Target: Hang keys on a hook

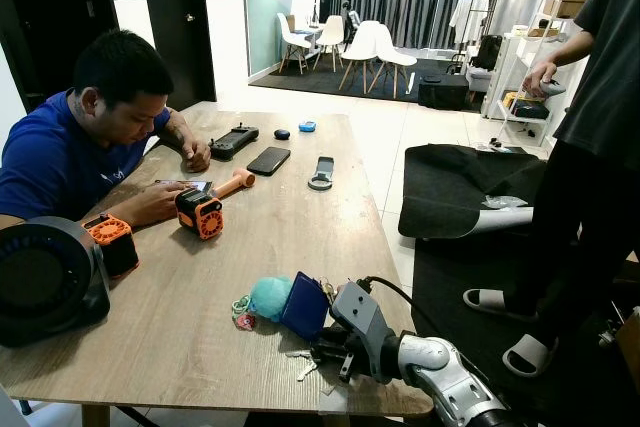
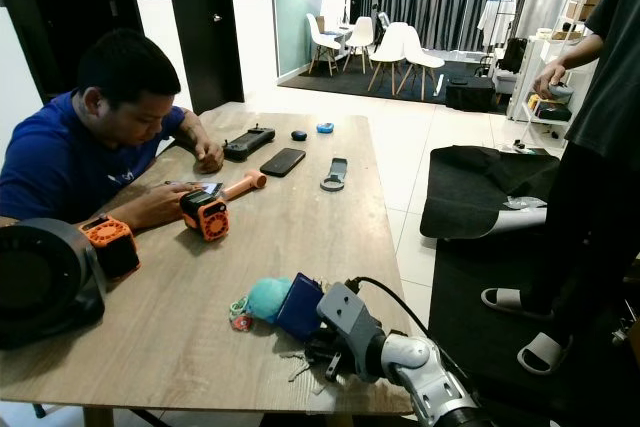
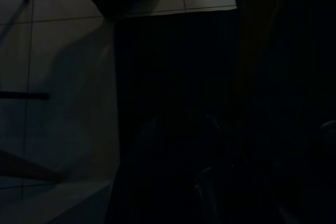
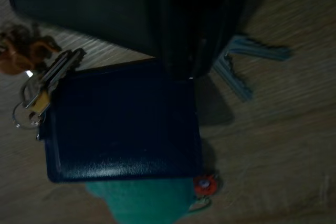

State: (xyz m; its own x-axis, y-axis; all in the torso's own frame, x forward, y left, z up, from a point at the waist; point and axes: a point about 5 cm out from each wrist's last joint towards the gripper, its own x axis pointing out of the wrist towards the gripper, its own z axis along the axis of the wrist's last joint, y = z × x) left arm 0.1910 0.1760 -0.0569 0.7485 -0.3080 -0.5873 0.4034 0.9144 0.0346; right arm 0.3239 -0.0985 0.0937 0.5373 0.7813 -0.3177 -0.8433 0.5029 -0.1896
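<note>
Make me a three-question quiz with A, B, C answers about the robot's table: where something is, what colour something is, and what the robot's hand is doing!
1. Where is the blue wallet?
A. on the floor
B. on the table's near edge, beside the teal pom-pom
C. in the seated person's hands

2. What colour is the small boxy gadget in front of the seated person?
A. orange and black
B. white
C. purple

3. What is the right gripper doing?
A. hanging under the table
B. lifted high in the air
C. down at the table by the wallet and silver keys

Answers: 1 B, it lies next to the pom-pom near the robot. 2 A, its body shows orange with black. 3 C, its jaws sit low over the tabletop at the wallet.
</note>
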